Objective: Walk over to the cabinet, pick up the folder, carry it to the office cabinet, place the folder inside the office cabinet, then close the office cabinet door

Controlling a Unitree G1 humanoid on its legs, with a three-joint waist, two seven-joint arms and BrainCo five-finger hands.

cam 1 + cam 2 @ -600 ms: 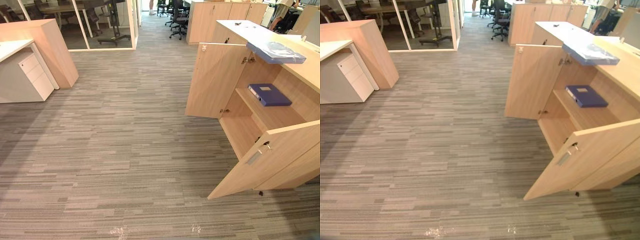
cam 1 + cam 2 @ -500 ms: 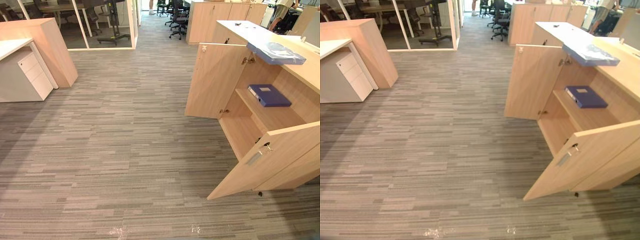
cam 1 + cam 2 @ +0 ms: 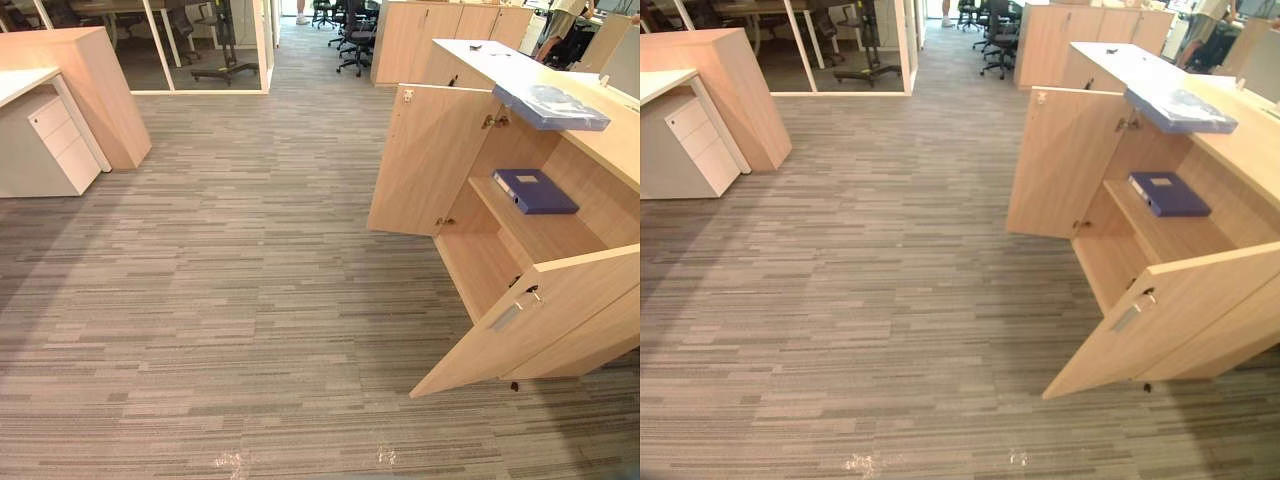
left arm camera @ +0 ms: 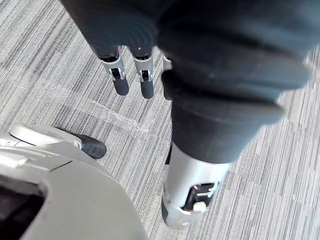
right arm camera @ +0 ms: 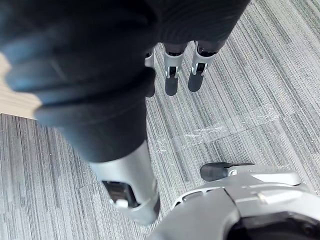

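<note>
A dark blue folder (image 3: pixel 536 190) lies flat on the middle shelf of the open wooden office cabinet (image 3: pixel 545 240) at the right. Both doors stand open: the far door (image 3: pixel 425 160) and the near door (image 3: pixel 525 320), which swings out over the carpet. A pale blue folder in clear plastic (image 3: pixel 552 104) rests on the cabinet's top, overhanging its edge. My left hand (image 4: pixel 120 80) hangs over the carpet with straight fingers and holds nothing. My right hand (image 5: pixel 171 80) hangs the same way, open and bare.
A white drawer unit (image 3: pixel 52 140) and a wooden counter (image 3: pixel 95 90) stand at the far left. Glass partitions (image 3: pixel 200 45), office chairs (image 3: pixel 355 45) and more cabinets (image 3: pixel 440 30) lie beyond. A person (image 3: pixel 562 18) stands far back right. Tape marks (image 3: pixel 230 461) dot the carpet.
The whole picture has shifted slightly, so the camera has moved a little. The folders and cabinet doors stay where they were.
</note>
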